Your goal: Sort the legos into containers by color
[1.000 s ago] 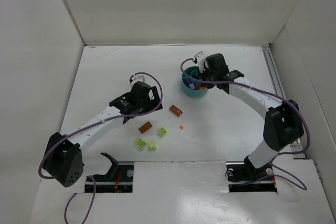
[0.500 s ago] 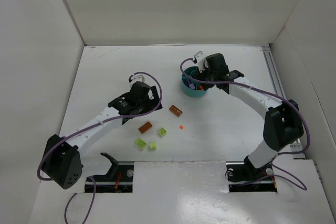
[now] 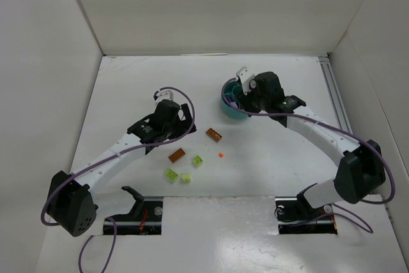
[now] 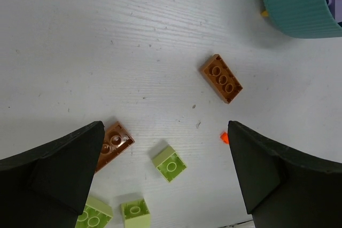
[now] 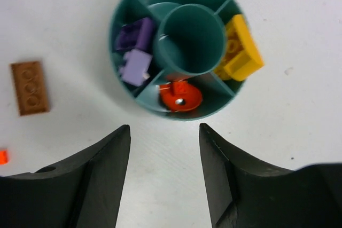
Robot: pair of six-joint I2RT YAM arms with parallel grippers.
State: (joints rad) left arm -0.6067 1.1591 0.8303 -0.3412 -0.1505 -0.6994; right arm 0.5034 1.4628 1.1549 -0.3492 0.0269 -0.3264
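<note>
The right gripper [image 5: 163,132] hangs with its jaws apart and empty, just beside the teal dish [image 5: 189,36]. In separate compartments the dish holds lilac bricks [image 5: 133,52], yellow bricks [image 5: 240,52] and a round orange-red piece [image 5: 180,95]. The left gripper [image 4: 165,126], jaws also apart and empty, hangs over brown bricks [image 4: 220,78], lime green bricks [image 4: 170,164] and a tiny orange-red piece [image 4: 224,137]. These lie loose on the table [image 4: 107,25], near and left of the dish.

Ribbed teal plastic dish [image 4: 297,5], glossy plastic legos [image 4: 220,78]
</note>
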